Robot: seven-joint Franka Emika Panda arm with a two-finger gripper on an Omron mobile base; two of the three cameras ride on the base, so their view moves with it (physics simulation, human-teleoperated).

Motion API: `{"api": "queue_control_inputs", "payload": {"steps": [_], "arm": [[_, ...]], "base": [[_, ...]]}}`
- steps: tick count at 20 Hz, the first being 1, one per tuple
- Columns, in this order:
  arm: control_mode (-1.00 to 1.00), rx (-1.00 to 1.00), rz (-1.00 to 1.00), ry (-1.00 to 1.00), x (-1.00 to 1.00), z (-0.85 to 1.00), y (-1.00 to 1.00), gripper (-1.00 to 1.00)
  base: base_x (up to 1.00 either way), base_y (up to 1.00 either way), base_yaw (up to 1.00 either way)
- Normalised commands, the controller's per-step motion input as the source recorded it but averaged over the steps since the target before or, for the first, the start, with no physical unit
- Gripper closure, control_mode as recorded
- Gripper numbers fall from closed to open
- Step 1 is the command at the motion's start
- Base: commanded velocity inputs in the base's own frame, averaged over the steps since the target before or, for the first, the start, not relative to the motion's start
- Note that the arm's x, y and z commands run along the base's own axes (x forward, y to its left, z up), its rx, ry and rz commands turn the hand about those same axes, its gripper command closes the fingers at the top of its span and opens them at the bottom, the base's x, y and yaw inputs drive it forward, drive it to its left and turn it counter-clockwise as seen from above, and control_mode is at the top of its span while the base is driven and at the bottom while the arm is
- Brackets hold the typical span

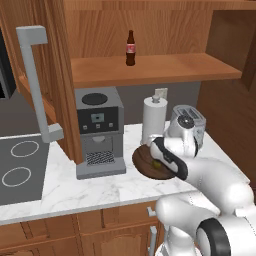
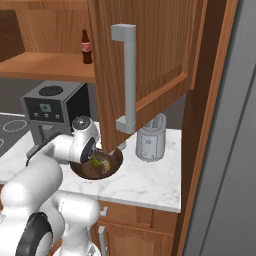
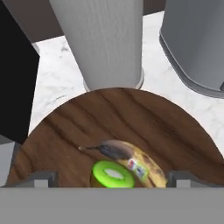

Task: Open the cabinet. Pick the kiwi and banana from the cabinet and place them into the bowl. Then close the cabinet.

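The gripper (image 3: 112, 179) is held open just above the bowl (image 3: 131, 122), its two fingertips (image 3: 41, 179) spread wide to either side of the fruit and touching nothing. The banana (image 3: 131, 159) and the kiwi (image 3: 113, 174) are seen lying together inside the bowl, the kiwi resting against the banana. The bowl (image 1: 145, 161) is set on the marble worktop (image 1: 70, 185), between the coffee machine (image 1: 99, 132) and the toaster (image 1: 189, 120), just in front of the paper towel roll (image 1: 154, 117). The cabinet (image 1: 150, 70) is left open, both doors swung out, and a bottle (image 1: 130, 48) is standing on its shelf.
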Motion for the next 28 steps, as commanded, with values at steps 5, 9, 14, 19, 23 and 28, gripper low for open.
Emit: {"api": "queue_control_inputs", "payload": {"steps": [5,9,14,19,23,28], "arm": [[-1.0,-0.02,0.0,-0.18,-0.68,0.82,0.04,-1.0],[-1.0,-0.05,0.0,-0.19,-0.73,0.95,0.07,-1.0],[-1.0,-0.09,0.0,-0.21,-0.96,0.84,0.08,-1.0],[-1.0,-0.05,0.0,-0.21,-1.0,0.93,0.01,-1.0],[-1.0,-0.04,0.0,-0.21,-1.0,0.98,0.04,-1.0],[-1.0,-0.1,0.01,-0.21,-1.0,0.65,0.16,-1.0]], "base": [[0.0,0.0,0.0],[0.0,0.0,0.0],[0.0,0.0,0.0],[0.0,0.0,0.0],[0.0,0.0,0.0],[0.0,0.0,0.0]]}}
